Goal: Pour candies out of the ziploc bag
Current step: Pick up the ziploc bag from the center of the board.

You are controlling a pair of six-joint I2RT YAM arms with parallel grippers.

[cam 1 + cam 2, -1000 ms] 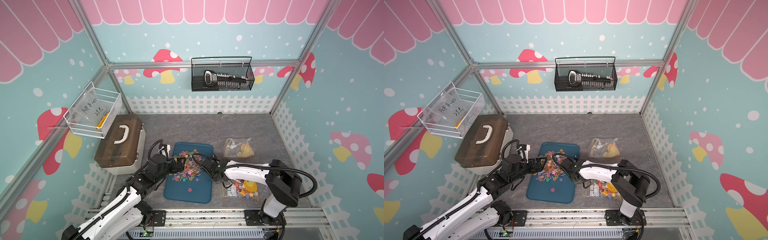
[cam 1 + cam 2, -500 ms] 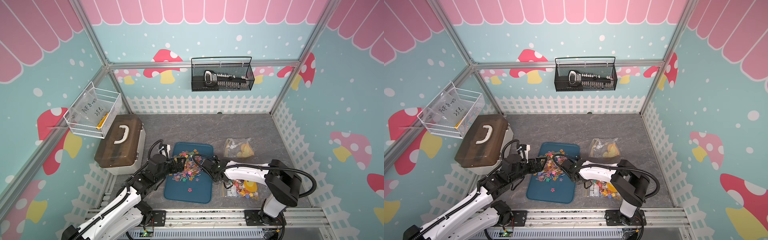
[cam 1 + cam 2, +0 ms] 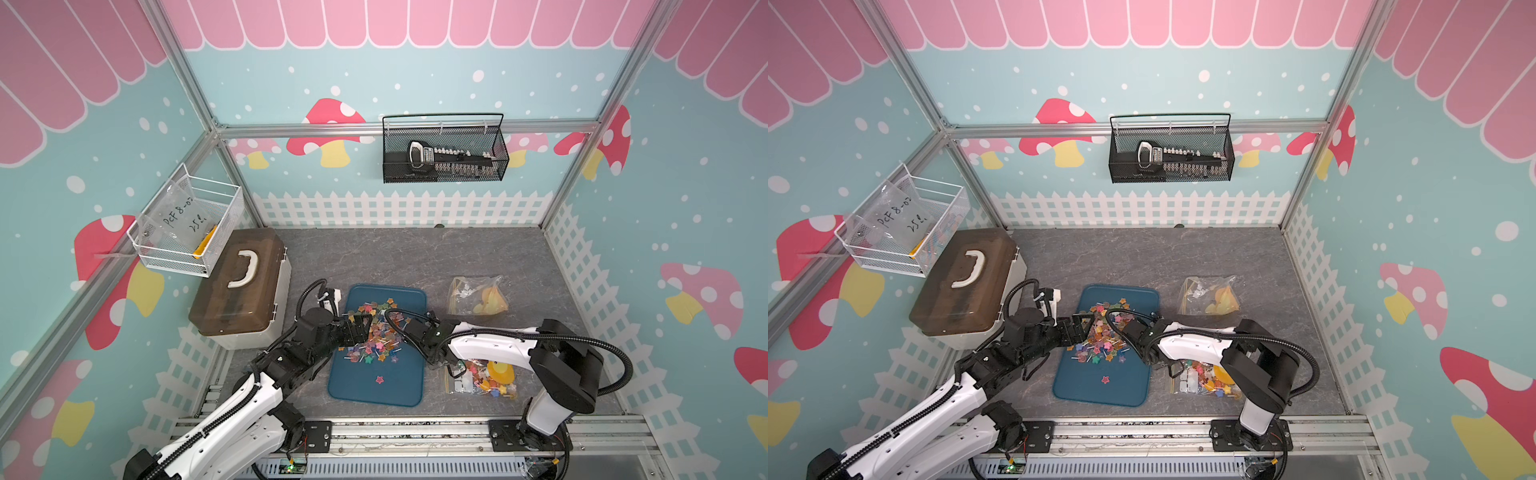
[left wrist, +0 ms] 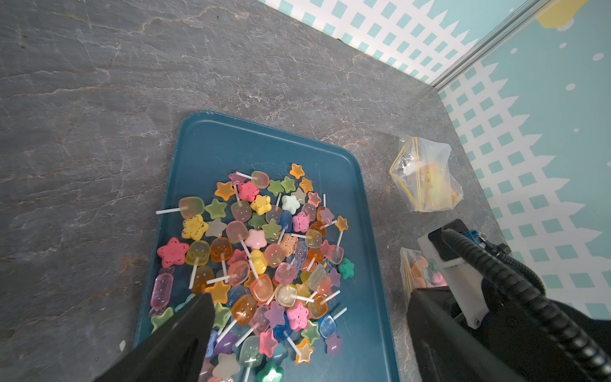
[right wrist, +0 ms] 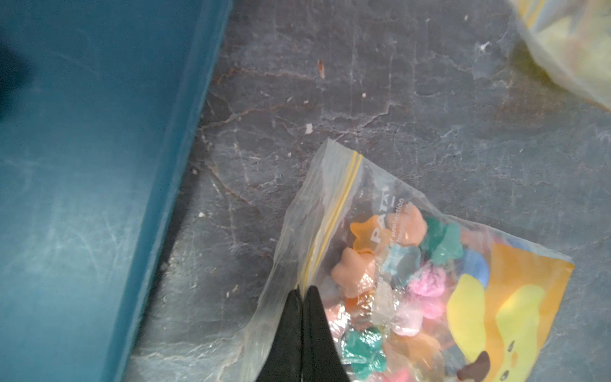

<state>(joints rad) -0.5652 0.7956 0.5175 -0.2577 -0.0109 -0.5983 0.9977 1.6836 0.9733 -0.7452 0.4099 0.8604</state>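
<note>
Grey stone tabletop point(image 3: 415, 257); from above the right arm point(image 3: 490, 345) hides half the ziploc bag point(image 5: 334, 185); right claw point(image 5: 302, 292) is pinched shut on its zip edge, bagged candies point(image 5: 357, 268) just beyond; left claw point(image 3: 360, 330) gapes empty over the heap on the tray point(image 4: 211, 145); neither arm has visibly shifted.

You are looking at a left arm point(image 3: 245, 436) and a right arm point(image 3: 490, 345) wearing glossy white shells, with black joint housings breaking up the white. A ribbed black hose point(image 4: 525, 294) is trailing off the right one. Matte black tapered fingers point(image 5: 291, 334) are tipping it. Down at 6 o'clock, black base plates point(image 3: 509, 434) are showing screws.
</note>
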